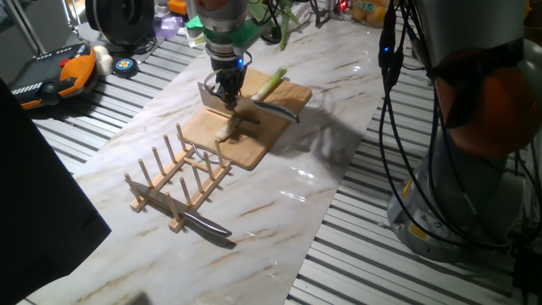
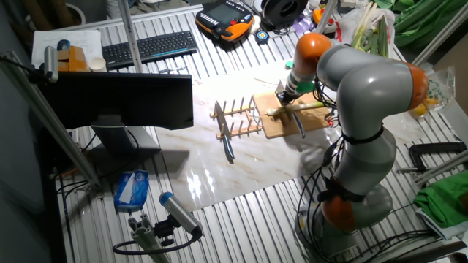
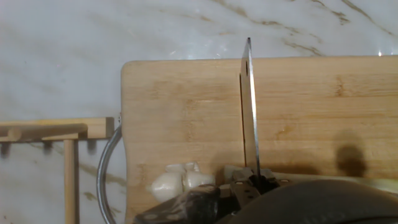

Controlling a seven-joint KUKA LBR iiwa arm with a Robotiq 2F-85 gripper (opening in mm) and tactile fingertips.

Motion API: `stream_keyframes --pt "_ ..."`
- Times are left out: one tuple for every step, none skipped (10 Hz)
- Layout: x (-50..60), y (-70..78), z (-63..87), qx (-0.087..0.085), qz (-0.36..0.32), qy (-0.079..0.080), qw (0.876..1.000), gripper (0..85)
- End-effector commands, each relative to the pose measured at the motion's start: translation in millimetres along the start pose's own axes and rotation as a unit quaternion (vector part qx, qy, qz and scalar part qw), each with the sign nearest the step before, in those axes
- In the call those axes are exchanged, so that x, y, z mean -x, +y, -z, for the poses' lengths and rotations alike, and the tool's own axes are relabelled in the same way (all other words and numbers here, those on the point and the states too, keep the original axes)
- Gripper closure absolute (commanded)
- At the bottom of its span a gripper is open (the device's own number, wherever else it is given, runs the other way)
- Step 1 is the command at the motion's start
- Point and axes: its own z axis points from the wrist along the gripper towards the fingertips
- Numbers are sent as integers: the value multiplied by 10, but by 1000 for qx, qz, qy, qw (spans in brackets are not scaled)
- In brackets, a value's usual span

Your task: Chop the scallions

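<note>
The marble-patterned counter carries everything, with slatted metal table showing on both sides of it. The grey and orange arm reaches down over a wooden cutting board lying near the far end of the counter. Just beside the board's near edge stands a wooden peg rack, and a dark-handled knife rests in the rack at its near end. The end effector hangs over the board, clamped on a cleaver whose blade runs edge-down along the board in the hand view. The scallions lie on the board as one pale stalk, white shading to light green, angled toward the board's far corner. The stalk's white root end rests on the board near its rack-side edge, close beside the blade's heel.
</note>
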Motion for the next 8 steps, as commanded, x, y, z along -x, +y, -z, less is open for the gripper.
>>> stream_keyframes --pt "7 -20 15 -1 0 -1 1000 843" --pt "9 -31 19 -1 -1 -1 1000 843" --pt "11 -33 12 0 -1 -1 1000 843" --pt "16 -37 -4 -1 -2 2 1000 843" --pt "21 -44 -32 -2 -2 5 1000 843" --pt "26 -58 -59 -3 -3 5 1000 843" --pt "32 -70 -83 -7 -3 5 1000 843" --pt "35 -85 -105 -10 -3 6 1000 843"
